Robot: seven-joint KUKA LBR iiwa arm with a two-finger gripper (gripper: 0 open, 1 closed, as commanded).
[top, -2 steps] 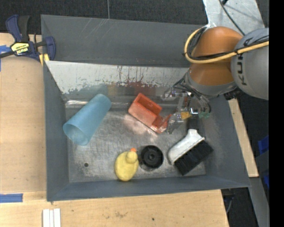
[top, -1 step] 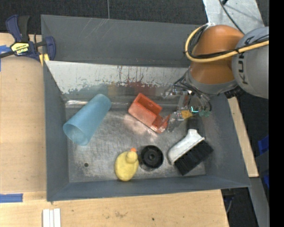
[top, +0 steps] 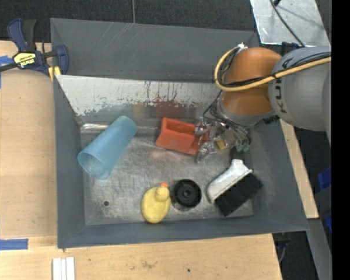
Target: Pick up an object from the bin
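My gripper (top: 203,143) hangs low at the back right of the bin, its metal fingers right beside the right end of an orange-red box-shaped block (top: 176,135). The fingertips touch or overlap that block's right edge; I cannot make out whether anything is between them. A white-and-black brush-like block (top: 233,186) lies just in front of the gripper, toward the bin's front right.
A light blue plastic cup (top: 108,145) lies on its side at the left. A yellow rubber duck (top: 156,203) and a black round disc (top: 186,193) sit near the front wall. The arm's orange cover and cables rise over the right rim.
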